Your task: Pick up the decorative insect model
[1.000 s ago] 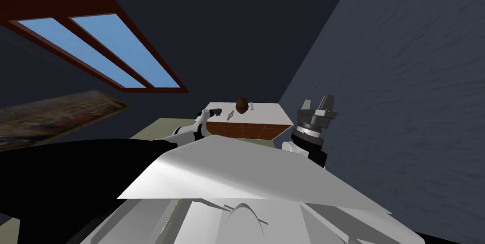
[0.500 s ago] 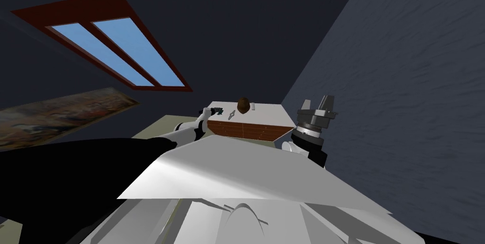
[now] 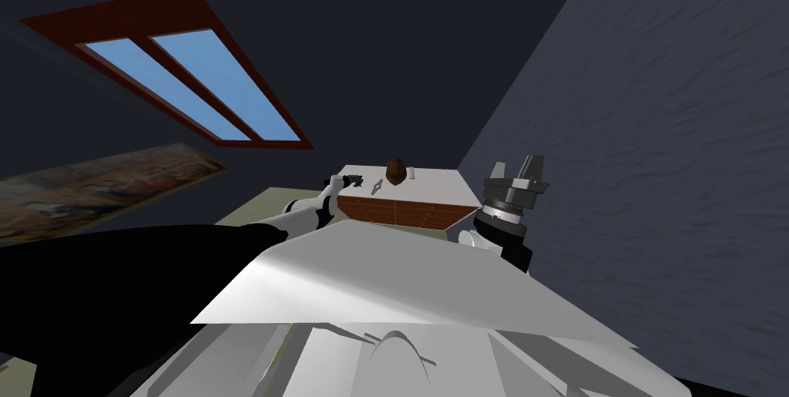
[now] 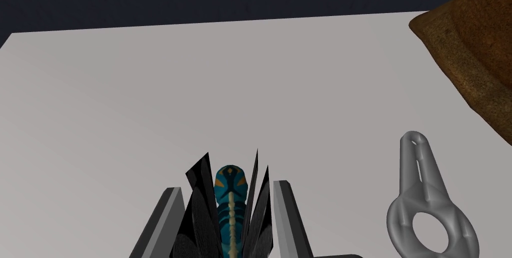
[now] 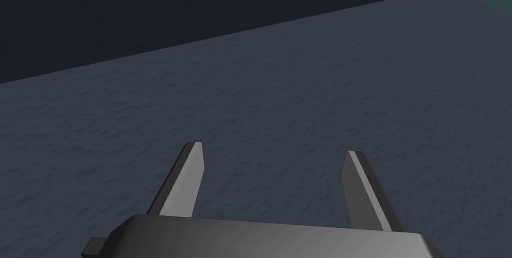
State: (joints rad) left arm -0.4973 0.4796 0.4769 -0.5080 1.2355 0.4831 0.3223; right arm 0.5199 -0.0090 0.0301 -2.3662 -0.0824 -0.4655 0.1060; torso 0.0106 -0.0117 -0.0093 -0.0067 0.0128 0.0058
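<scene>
Left gripper (image 4: 226, 187) narrow, blades pressed on the thin black wings of the teal insect model (image 4: 230, 207), held between them near the left edge of the white cabinet top (image 4: 150, 94). Risk: the hold is on wing edges only, so a quick lift could let it twist or slip out. Head view: grey ring-ended tool (image 4: 425, 205) at the gripper's 3 o'clock and brown rounded object (image 4: 475, 44) at 2 o'clock, both apart, judged no obstacle; right gripper (image 5: 273, 150) further off at 3 o'clock, spread wide, idle.
</scene>
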